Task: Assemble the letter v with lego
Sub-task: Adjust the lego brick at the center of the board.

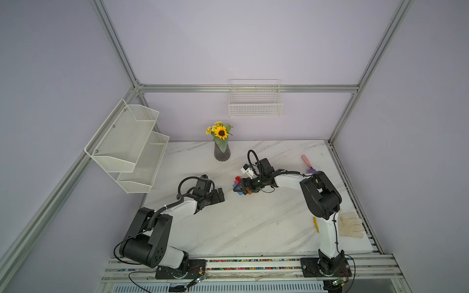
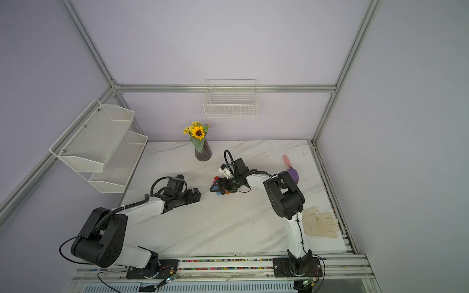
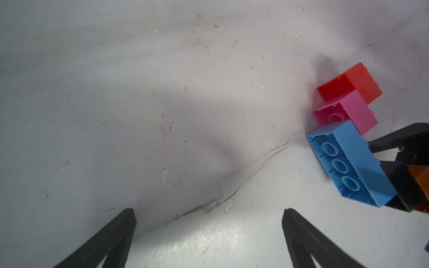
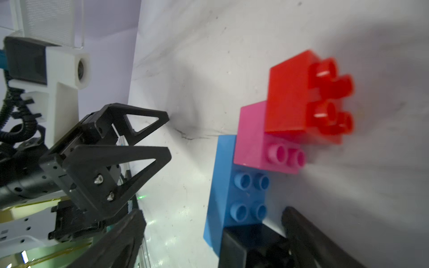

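Note:
The lego (image 1: 238,183) lies as one joined stepped piece on the marble table (image 1: 253,228), seen in both top views (image 2: 216,183). In the right wrist view red (image 4: 290,92) steps onto pink (image 4: 253,139), pink onto the long blue brick (image 4: 222,185), with black (image 4: 246,246) at blue's other end. The orange brick (image 3: 422,181) shows beyond black (image 3: 404,188). My right gripper (image 4: 213,213) is open and straddles the black end; bare table shows between one finger and the bricks. My left gripper (image 3: 209,211) is open and holds nothing, a short way from blue's hollow underside (image 3: 343,167).
A vase of sunflowers (image 1: 222,149) stands at the back. A purple trowel with a pink handle (image 1: 308,163) lies behind the right arm. A white glove (image 1: 351,225) sits at the right edge. A mesh shelf (image 1: 127,144) and a wire basket (image 1: 255,101) hang on the walls.

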You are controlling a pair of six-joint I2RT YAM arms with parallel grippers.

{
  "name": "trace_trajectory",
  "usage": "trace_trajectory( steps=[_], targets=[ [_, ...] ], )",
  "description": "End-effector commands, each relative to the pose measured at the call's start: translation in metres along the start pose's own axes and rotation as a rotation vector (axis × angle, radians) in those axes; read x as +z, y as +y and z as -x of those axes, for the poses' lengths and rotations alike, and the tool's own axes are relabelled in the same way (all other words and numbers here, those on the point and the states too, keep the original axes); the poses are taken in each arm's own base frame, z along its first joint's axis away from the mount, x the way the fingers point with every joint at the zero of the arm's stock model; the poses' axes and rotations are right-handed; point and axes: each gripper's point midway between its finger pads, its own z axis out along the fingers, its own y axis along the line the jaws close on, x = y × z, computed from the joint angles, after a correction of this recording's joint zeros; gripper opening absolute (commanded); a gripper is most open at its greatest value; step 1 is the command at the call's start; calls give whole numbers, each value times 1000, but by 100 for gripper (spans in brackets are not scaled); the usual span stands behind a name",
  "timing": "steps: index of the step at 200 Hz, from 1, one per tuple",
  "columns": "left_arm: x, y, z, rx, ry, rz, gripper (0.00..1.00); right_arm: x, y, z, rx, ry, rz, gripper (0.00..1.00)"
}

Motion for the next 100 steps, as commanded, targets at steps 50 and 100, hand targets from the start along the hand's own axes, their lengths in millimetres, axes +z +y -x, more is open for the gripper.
trace_trajectory(
  steps=[50,100],
  targets=[
    [17,-53,-12,141,90,-161,100,-108,-79,3,21,-196,-742,97],
    [44,-79,-29,205,165,-148,100,-174,-53,6,12,-429,-805,97]
  ],
)
